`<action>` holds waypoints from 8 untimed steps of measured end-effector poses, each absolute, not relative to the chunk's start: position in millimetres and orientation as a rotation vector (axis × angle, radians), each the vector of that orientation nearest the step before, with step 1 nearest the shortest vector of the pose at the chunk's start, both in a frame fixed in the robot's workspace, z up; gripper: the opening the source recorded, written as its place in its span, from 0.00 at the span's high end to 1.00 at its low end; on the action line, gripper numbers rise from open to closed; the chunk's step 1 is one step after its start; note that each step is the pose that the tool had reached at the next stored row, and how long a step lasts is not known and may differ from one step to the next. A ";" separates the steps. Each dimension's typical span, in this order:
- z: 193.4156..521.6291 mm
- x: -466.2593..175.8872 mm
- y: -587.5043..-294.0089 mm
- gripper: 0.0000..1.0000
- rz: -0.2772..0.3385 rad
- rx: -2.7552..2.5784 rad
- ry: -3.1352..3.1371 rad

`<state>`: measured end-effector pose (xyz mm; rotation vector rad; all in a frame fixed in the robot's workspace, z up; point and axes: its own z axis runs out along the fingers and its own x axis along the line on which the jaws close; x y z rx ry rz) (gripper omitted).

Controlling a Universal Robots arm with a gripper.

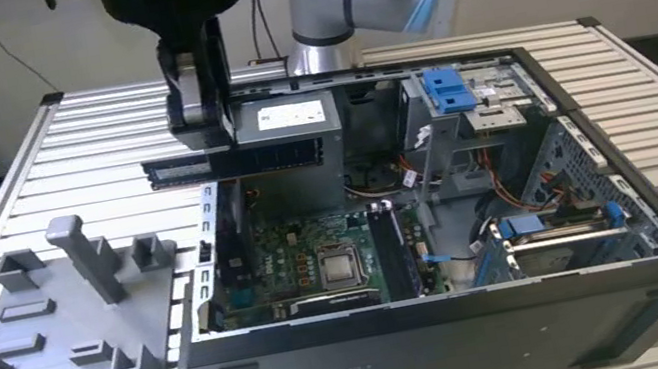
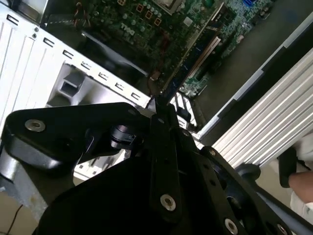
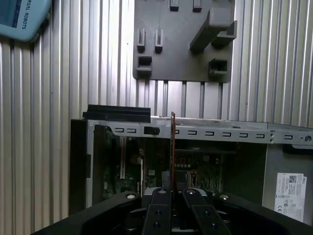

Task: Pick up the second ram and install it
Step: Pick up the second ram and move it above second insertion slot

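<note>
In the exterior view my gripper hangs over the back left corner of the open computer case, shut on the second ram. The dark stick lies level, edge up, above the case's rear wall. The first wrist view shows the ram edge-on as a thin line running out from between my fingers, with the motherboard below it. In the second wrist view the ram's thin edge points out from my gripper toward the motherboard's slots.
The grey fixture tray with upright posts lies at the exterior view's left of the case, also seen in the first wrist view. Inside the case are the processor socket, power supply and blue drive brackets. Ribbed metal table all around.
</note>
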<state>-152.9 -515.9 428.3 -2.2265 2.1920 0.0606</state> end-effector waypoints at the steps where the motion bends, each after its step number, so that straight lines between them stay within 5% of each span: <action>1: 428.3 -150.5 -515.9 0.86 0.061 -2.227 2.192; 8: 428.3 -133.7 -515.9 0.86 0.061 -2.227 2.192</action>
